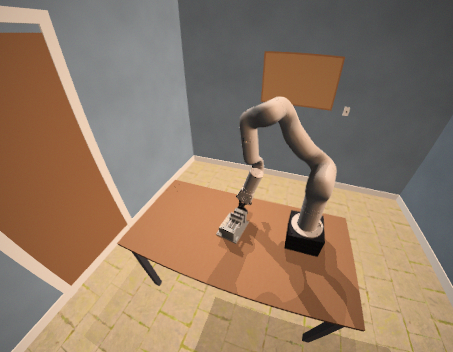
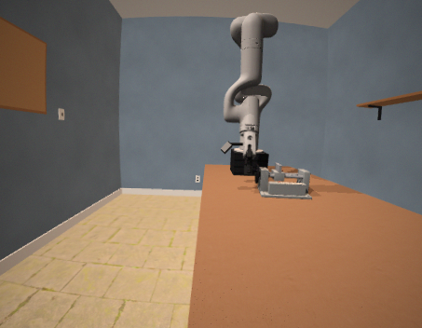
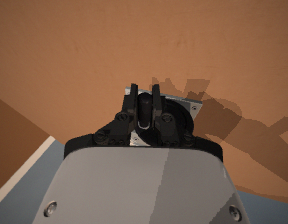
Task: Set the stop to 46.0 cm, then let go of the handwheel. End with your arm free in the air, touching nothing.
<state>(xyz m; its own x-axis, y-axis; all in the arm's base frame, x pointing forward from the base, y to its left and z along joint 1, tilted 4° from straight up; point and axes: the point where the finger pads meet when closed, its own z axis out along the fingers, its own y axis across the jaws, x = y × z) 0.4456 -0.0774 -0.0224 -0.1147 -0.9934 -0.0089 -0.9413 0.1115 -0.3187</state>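
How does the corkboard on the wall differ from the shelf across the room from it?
The corkboard lies flat against its wall, while the shelf juts out from its wall. The corkboard is a framed panel without a visible support; the shelf is a thin plank with a dark bracket under it. Both are orange-brown and wall-mounted.

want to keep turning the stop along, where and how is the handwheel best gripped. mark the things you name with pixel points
Probably best by the dark peg on the handwheel (image 3: 187, 119), coming from the wheel's own side of the fixture (image 2: 287, 188) (image 3: 194, 108), a finger either side. The peg stands up off the dark round wheel, narrow enough to fit between the gripper's fingers.
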